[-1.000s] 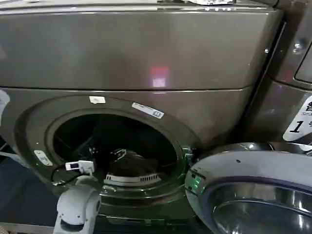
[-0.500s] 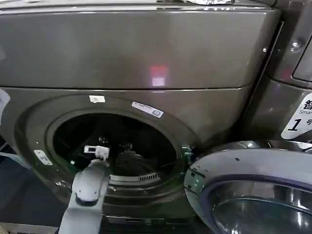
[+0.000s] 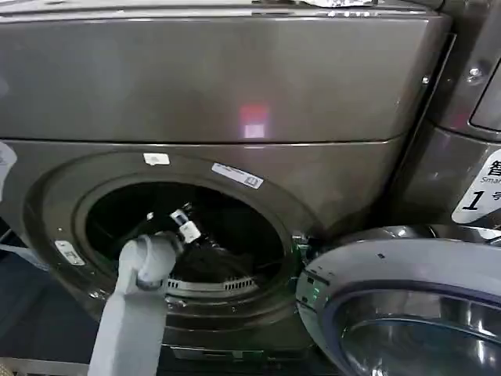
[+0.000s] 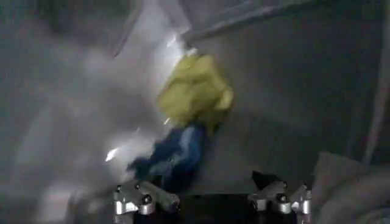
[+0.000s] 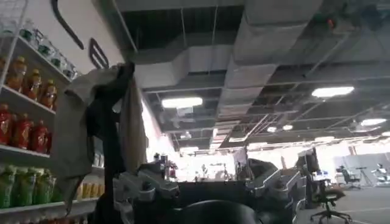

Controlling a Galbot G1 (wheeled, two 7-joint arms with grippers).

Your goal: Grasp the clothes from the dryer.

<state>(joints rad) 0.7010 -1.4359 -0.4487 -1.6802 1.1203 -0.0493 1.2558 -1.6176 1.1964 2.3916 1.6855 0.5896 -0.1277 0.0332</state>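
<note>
Clothes lie inside the drum of the dryer (image 3: 235, 94), and we record them from the left wrist view, nearest item first. Closest to the left gripper (image 4: 210, 199) we see its two fingers (image 4: 143, 199) set wide apart with nothing between them. Just beyond the gap lies the dark blue garment (image 4: 173, 157), on the drum floor and apart from the fingertips. Touching its far end, and higher against the drum wall, sits the yellow-green garment (image 4: 195, 91), bunched into a lump. At the edge of that view we note a pale grey-white piece of cloth (image 4: 350, 189) beside one finger; we cannot tell whether it touches it.

From the head view, the left arm (image 3: 137, 305) rises from below and reaches through the round porthole (image 3: 184, 235), its wrist past the rim. The open door (image 3: 407, 305) hangs at the robot's right. A neighbouring machine carries a white "1" sticker (image 3: 479, 192).

The right gripper (image 5: 207, 192) points up at a ceiling (image 5: 256, 73), with a grey cloth (image 5: 73, 134) draped on a dark stand nearby; its fingers are apart and hold nothing.
</note>
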